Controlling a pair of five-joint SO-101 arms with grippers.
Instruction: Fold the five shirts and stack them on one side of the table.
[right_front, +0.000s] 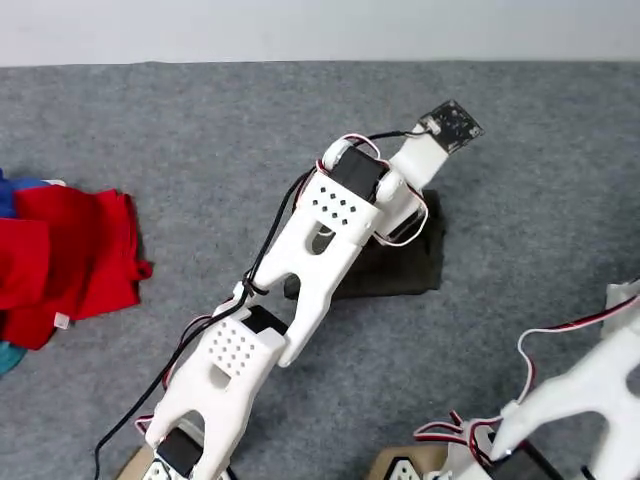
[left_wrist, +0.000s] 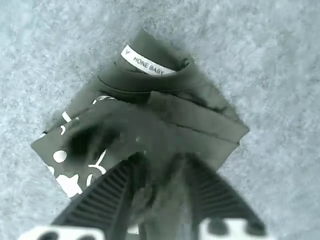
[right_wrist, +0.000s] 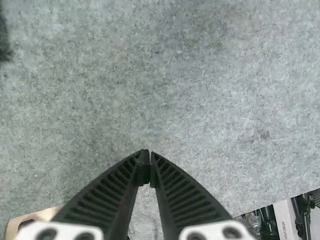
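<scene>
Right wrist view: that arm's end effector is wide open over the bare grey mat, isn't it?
Not wide open. The right wrist view shows the end effector shut, its two fingertips meeting. The rest holds: it is over the bare grey mat.

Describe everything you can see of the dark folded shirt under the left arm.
The dark folded shirt is soft, near-black fabric with a collar bearing a white label and white printed shapes on one layer. It lies as a compact packet on the grey felt-like table cover near the middle. It lies below the partly open fingers of the left gripper.
</scene>
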